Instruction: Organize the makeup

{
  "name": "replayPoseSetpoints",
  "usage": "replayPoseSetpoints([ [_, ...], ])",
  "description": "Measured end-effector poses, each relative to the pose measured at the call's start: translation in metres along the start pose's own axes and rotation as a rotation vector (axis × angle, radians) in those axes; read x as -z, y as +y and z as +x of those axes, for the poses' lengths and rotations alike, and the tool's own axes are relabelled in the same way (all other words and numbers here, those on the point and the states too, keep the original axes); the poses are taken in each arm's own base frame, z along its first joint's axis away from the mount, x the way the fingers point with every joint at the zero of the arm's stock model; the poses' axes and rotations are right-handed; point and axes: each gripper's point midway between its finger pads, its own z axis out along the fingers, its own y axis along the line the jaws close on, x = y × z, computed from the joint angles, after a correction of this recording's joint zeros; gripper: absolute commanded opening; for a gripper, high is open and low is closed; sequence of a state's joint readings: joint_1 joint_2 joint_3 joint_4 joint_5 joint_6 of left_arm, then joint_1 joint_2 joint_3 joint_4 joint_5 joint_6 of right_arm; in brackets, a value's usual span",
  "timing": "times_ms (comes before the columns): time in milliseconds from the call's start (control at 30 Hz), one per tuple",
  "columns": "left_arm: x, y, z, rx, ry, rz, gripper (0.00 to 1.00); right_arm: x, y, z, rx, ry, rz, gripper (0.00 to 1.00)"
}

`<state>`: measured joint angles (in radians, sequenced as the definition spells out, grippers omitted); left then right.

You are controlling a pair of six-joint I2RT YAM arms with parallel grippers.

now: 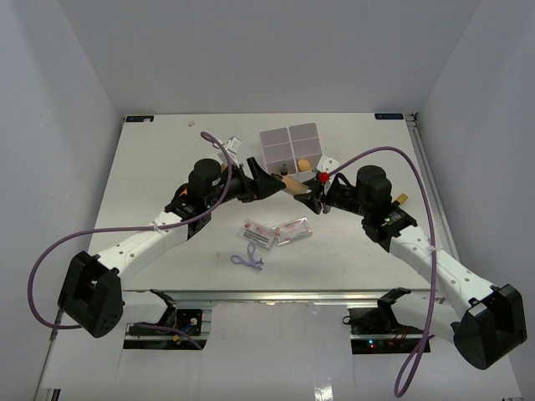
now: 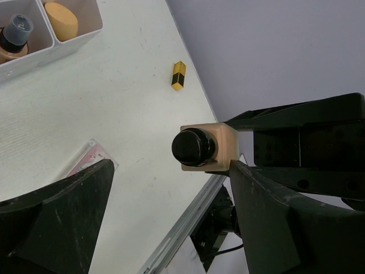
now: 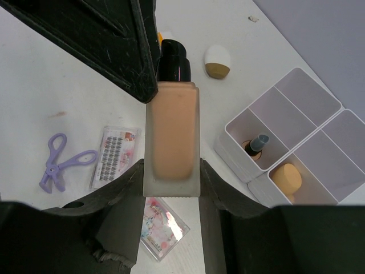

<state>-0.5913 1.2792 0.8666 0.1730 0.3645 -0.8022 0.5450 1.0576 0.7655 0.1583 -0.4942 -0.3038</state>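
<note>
— Right side status?
— My right gripper point(image 3: 172, 170) pinches the bottle point(image 3: 173, 125) at frame centre.
— Left side?
— My left gripper point(image 2: 171, 168) is spread wide, at the bottle's cap point(image 2: 194, 148).

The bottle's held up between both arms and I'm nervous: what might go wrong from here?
The right fingers grip only the base end of the foundation bottle, so it may tilt or slip. The left fingers stand wide open beside its black cap; if the right lets go before they close, the bottle would likely drop toward the lash packets.
</note>
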Motion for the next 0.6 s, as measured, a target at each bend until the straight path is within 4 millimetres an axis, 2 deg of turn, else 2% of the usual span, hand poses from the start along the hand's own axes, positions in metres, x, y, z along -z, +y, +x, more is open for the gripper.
replayPoseSetpoints([
  [600, -0.017, -0.010, 0.006, 0.141, 0.055, 0.071, 0.66, -0.004, 0.001, 0.005, 0.000, -0.007, 0.011, 0.08],
])
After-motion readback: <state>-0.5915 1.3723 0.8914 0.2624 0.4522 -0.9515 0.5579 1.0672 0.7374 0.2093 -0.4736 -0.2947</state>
